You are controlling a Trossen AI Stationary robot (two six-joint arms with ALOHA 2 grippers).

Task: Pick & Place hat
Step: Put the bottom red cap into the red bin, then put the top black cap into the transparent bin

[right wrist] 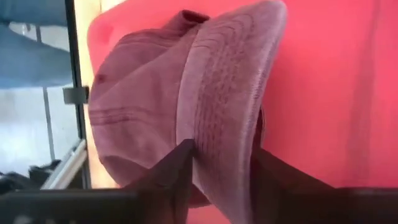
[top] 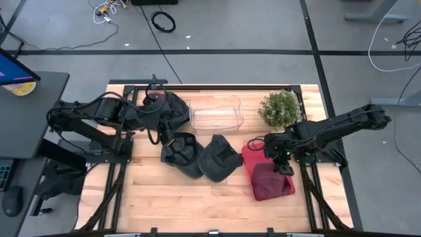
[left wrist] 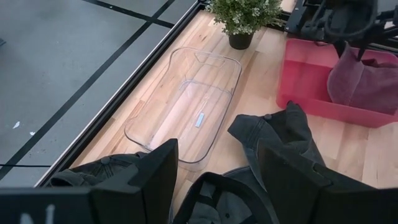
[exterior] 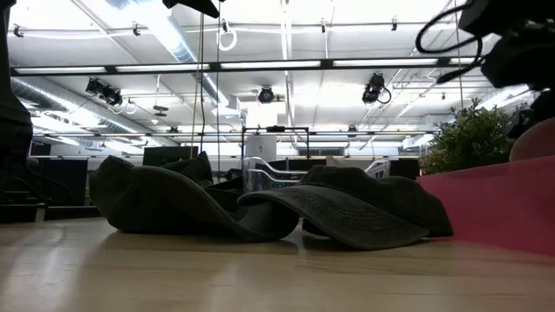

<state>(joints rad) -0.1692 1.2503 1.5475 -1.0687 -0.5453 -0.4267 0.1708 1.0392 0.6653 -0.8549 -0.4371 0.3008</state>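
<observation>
Maroon cloth is filling the right wrist view: the right pincer [right wrist: 217, 171] is standing with its fingers [right wrist: 180, 168] partly apart, the brim of the maroon hat [right wrist: 186, 99] lying between them and touching them. Whether they are still pinching it, I cannot tell. Seen from above, that pincer [top: 284, 164] is hanging over the red bin [top: 253, 157] at about four o'clock on the surface [top: 197, 204], with the hat [top: 271, 181] lying in the bin just at the pincer's six o'clock.

At nine o'clock the left pincer [top: 166, 139] is waiting, fingers [left wrist: 146, 180] spread and gripping nothing, above one of three dark hats [top: 181, 151]; the other dark hats are lying just beside it near the centre. A clear plastic tray [top: 216, 113] is sitting at twelve o'clock and a small potted plant [top: 279, 108] at two o'clock.

Beyond the wooden surface, grey floor with black lines and loose cables is showing.
</observation>
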